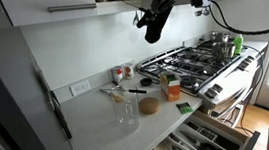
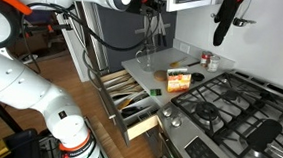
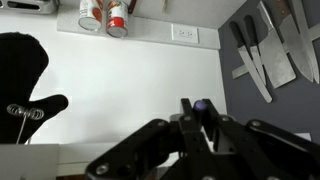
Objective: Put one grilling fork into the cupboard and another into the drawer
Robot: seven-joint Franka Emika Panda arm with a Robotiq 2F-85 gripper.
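Note:
My gripper (image 1: 154, 27) hangs high over the right end of the counter, just below and to the right of the pale cupboard (image 1: 51, 1) with its steel bar handle. It also shows in an exterior view (image 2: 221, 32). In the wrist view the jaws (image 3: 200, 118) are shut on a dark handle with a bluish tip, the grilling fork (image 3: 200, 106). A clear glass (image 1: 125, 107) on the counter stands in front of a thin metal utensil; I cannot tell whether it is the other fork. The drawer (image 2: 130, 100) stands pulled out with utensils inside, and it also shows in an exterior view (image 1: 221, 134).
A gas stove (image 1: 198, 58) with a pot lies right of the counter. Food cans (image 1: 124, 73), a round brown item (image 1: 150, 106) and a box (image 1: 172, 85) sit on the counter. Knives (image 3: 262, 50) hang on a dark panel.

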